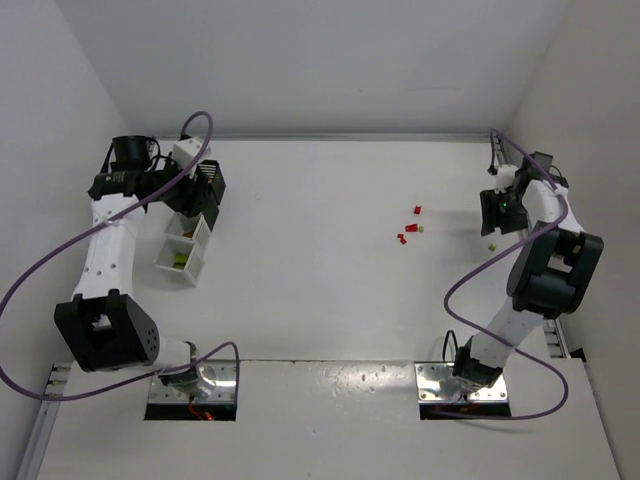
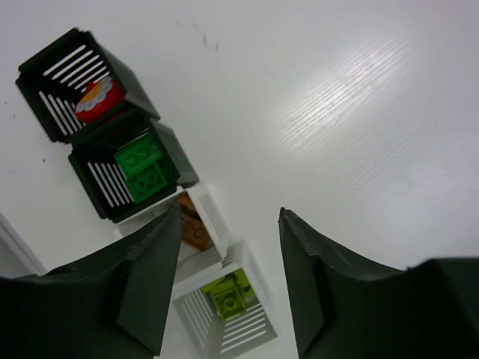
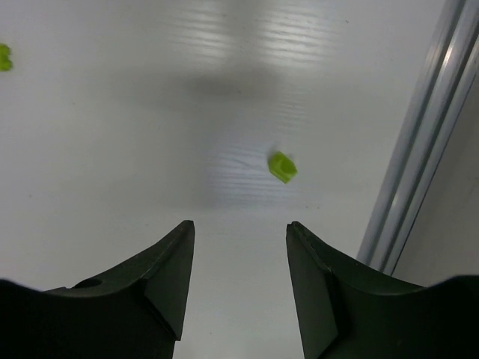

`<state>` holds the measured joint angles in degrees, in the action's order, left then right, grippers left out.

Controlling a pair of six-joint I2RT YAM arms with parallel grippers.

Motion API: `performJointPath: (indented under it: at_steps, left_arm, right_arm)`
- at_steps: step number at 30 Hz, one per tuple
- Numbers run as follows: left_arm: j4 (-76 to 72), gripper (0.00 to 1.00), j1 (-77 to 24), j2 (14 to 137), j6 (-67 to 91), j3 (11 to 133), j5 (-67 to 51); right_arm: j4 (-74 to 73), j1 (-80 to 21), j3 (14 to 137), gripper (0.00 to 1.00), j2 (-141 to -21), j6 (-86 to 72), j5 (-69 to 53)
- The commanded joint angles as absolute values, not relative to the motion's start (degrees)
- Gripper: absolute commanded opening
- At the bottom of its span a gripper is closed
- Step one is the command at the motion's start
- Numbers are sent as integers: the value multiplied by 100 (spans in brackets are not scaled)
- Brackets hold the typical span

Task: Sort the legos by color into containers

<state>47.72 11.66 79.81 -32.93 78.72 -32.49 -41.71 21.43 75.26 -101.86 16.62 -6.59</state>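
Four small bins stand in a row in the left wrist view. A black bin (image 2: 45, 75) holds a red flower piece, and a black bin (image 2: 97, 187) holds green bricks. One white bin (image 2: 213, 217) holds an orange brick and the other white bin (image 2: 258, 314) a lime brick. My left gripper (image 2: 230, 211) hangs open above the white bins with nothing in it. My right gripper (image 3: 240, 224) is open over bare table, just short of a lime brick (image 3: 282, 166). Small red bricks (image 1: 417, 210) and a yellow-green one (image 1: 420, 229) lie to its left.
A metal rail (image 3: 419, 149) runs along the table's right edge, close to the lime brick. Another lime piece (image 3: 4, 57) shows at the left edge of the right wrist view. White walls enclose the table on the left, back and right.
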Motion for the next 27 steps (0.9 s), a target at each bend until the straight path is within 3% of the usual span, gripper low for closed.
performJointPath:
  at_steps: [1,27]
  left_arm:
    - [4457,61,976,7840,-2786,7955,-3138]
    - [4175,62,896,7884,-2487,7682,-2962]
  right_arm:
    - [-4368,2337,7962,53,-10423,1933,-466]
    - [-4386,2619,8200,50,-11514,1951,-229]
